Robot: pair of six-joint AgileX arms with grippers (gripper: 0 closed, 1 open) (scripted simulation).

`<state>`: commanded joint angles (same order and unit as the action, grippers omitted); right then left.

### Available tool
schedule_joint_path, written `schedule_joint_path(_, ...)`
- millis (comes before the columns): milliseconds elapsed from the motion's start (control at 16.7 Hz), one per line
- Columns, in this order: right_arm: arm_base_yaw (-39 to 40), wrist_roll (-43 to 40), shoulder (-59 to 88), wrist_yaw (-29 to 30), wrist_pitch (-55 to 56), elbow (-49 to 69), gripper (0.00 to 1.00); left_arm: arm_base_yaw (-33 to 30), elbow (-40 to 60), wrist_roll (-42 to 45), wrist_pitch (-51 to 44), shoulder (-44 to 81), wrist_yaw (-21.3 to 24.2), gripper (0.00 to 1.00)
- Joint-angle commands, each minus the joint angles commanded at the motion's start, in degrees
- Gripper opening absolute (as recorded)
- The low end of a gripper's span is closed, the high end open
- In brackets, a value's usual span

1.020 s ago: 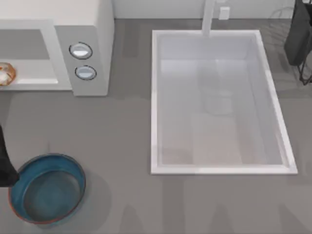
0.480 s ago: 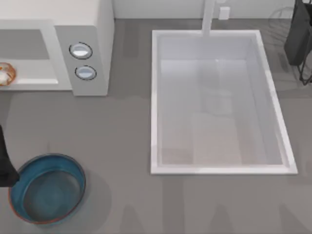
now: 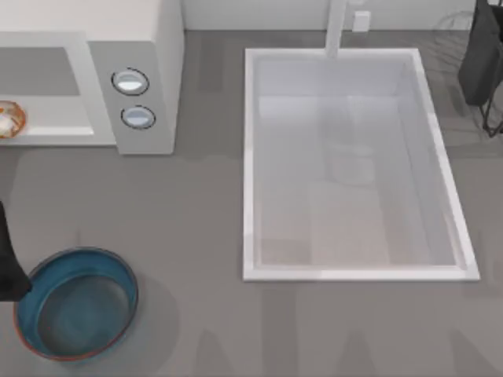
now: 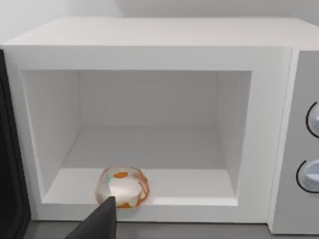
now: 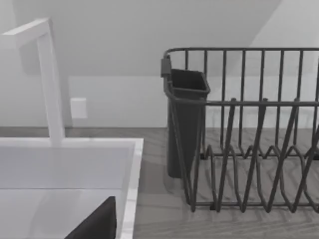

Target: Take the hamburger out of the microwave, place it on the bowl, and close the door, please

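Top view shows the microwave at the far left corner of the counter, its cavity open toward the near edge and the hamburger sitting at the cavity's front lip, right at the picture's left edge. The bowl stands empty near the counter's near left corner, well apart from the microwave. A dark part of my left arm juts in at the left edge, just beside the bowl's rim. In the left wrist view the left gripper shows as one dark fingertip just in front of the hamburger; whether its fingers are spread or pressed together I cannot tell. A dark strip at that view's edge is the door, swung open. A white sink with a faucet fills the counter's middle, and a dark dish rack with a cutlery holder stands at the far right corner, where the right wrist view also shows a fingertip of the right gripper, its state likewise not tellable.
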<state>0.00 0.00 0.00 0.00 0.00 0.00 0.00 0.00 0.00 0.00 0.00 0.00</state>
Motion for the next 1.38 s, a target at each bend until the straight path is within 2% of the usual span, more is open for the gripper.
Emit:
schedule_joint_path(420, 0.0, 0.0, 0.0, 0.0, 0.0, 0.0, 1.00, 0.0, 0.2, 0.0, 0.3, 0.5, 0.1, 1.00)
schedule_joint_path(660, 0.0, 0.0, 0.0, 0.0, 0.0, 0.0, 1.00, 0.7, 3.0, 0.3, 4.1, 8.3, 0.8, 1.00)
schedule_joint_path(960, 0.0, 0.0, 0.0, 0.0, 0.0, 0.0, 1.00, 2.5, 10.3, 1.1, 14.2, 28.6, 2.8, 1.00)
schedule_joint_path(1380, 0.0, 0.0, 0.0, 0.0, 0.0, 0.0, 1.00, 5.9, 24.4, 2.6, 33.7, 68.0, 6.7, 1.00)
